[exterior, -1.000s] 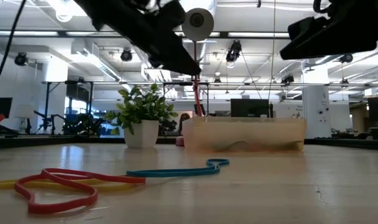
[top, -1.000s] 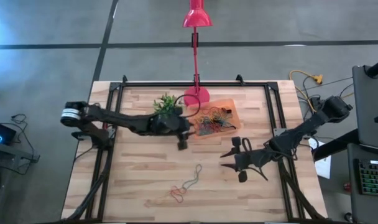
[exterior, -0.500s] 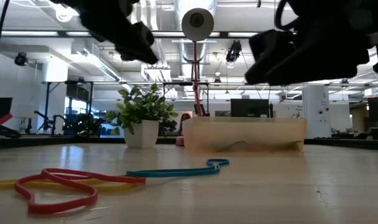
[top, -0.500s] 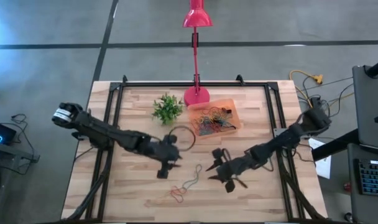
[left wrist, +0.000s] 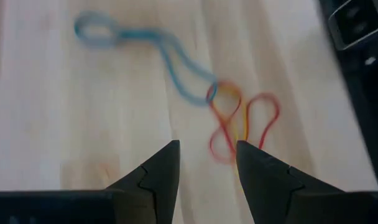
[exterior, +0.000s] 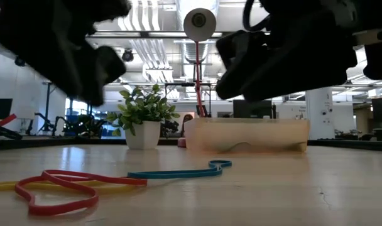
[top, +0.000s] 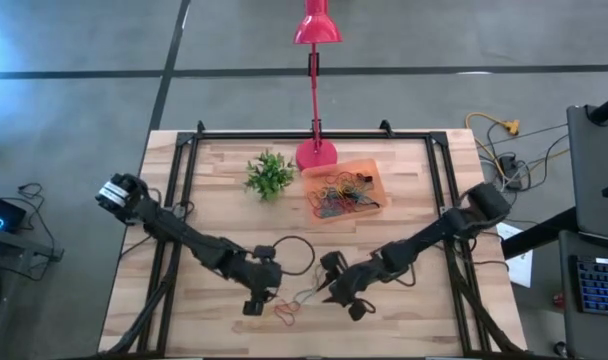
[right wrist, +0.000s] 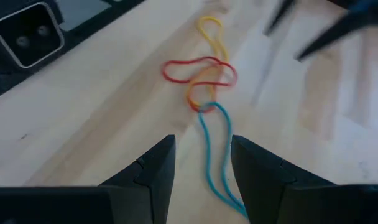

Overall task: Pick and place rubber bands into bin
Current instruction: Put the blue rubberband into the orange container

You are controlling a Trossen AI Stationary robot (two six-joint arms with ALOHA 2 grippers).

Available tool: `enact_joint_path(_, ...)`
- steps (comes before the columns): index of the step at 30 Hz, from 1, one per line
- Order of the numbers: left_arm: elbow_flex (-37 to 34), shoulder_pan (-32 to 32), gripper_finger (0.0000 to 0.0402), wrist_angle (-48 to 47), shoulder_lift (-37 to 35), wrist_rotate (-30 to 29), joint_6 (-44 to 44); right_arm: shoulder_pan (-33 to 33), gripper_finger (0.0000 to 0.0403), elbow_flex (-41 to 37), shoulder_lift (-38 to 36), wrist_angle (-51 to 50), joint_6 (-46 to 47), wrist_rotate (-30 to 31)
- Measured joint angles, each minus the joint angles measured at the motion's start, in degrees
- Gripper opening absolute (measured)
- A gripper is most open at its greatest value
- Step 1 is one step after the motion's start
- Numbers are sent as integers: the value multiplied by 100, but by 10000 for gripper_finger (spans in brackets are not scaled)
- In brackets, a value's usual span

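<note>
Hovering over the loose rubber bands [top: 294, 303] near the table's [top: 214, 190] front edge: left gripper [top: 254, 303] just left of them, right gripper [top: 342, 300] just right of them, both well in front of the bin [top: 374, 178]. Lying flat on the wood: a red band [exterior: 56, 188], a yellow band [right wrist: 209, 28] and a blue band [exterior: 178, 171], tangled where they meet, red and yellow overlapping, blue trailing off toward the bin. Standing apart, both sets of fingers: left fingers [left wrist: 158, 177] with a clear gap and bare wood between them, red band [left wrist: 239, 124] just ahead; right fingers [right wrist: 152, 171] also parted, blue band [right wrist: 215, 158] running into the gap between them. Gripping nothing, either gripper; neither touching the table: the low view shows both dark bodies above the wood. Sitting at the table's back, the bin holding a heap of mixed-colour bands [top: 342, 195]; plant [top: 268, 174] just left of the bin, pink lamp base [top: 316, 155] touching or just behind the bin's back-left corner. Loose bands all outside the bin.
</note>
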Motion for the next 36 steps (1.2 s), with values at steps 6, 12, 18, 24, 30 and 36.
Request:
enact_joint_path(6, -3, -160, 141, -708, 113, -6, -805, -10, 144, 489, 421, -55, -175, -380)
enact_joint_path(12, -7, -359, 141, -779, 88, -1, -922, -39, 144, 896, 640, -251, -197, -591)
enact_joint_path(18, -70, -505, 141, -770, 78, -1, -1385, -103, 144, 1015, 578, -1121, 85, -533)
enact_joint_path(24, -259, -790, 141, -286, 78, 2, -1814, -174, 144, 868, 526, -1369, 487, -515)
enact_joint_path(30, -369, -1103, 141, 371, 76, -34, -1814, -188, 144, 673, 524, -1349, 666, 7)
enact_joint_path(36, -391, -1359, 141, 246, 76, -397, -1814, -190, 144, 454, 535, -769, 824, 213)
